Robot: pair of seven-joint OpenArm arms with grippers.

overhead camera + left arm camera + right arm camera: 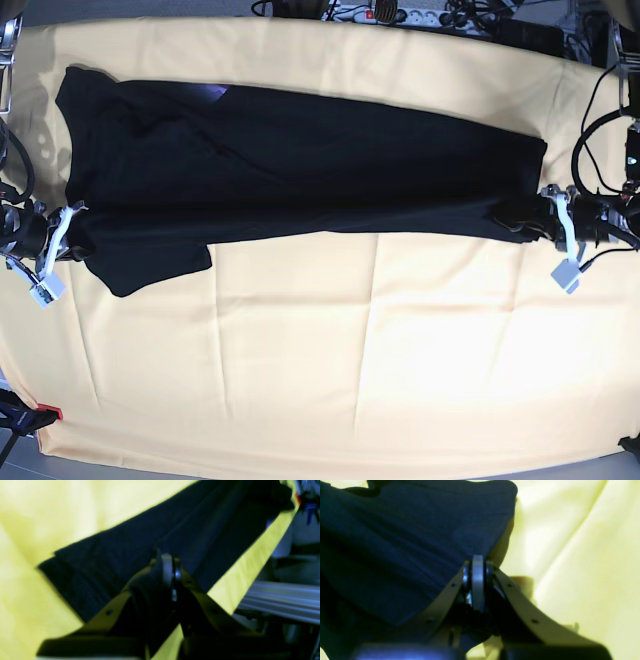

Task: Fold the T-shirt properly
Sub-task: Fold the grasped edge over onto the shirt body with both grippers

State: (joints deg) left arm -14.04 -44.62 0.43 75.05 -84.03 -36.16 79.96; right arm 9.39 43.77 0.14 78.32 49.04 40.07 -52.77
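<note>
Seen from overhead, a broad bare stretch of the yellow cloth [380, 340] covering the table fills the near half of the scene, creased in a faint grid. Beyond it, the black T-shirt [300, 170] lies stretched lengthwise across the table, plain side up, one sleeve drooping toward the near edge at the overhead view's left. At each end a robot arm grips it: the right claw [72, 215] is pressed together on the shirt's edge near that sleeve, and the left claw [535, 215] is pinched on the cloth at the opposite end. The wrist cameras, the left one blurred, show the same: the left claw [171, 563] with dark fabric bunched between its closed tips, the right claw [477, 566] clamped on a fold. Cables and a power strip [400, 14] line the far edge.
</note>
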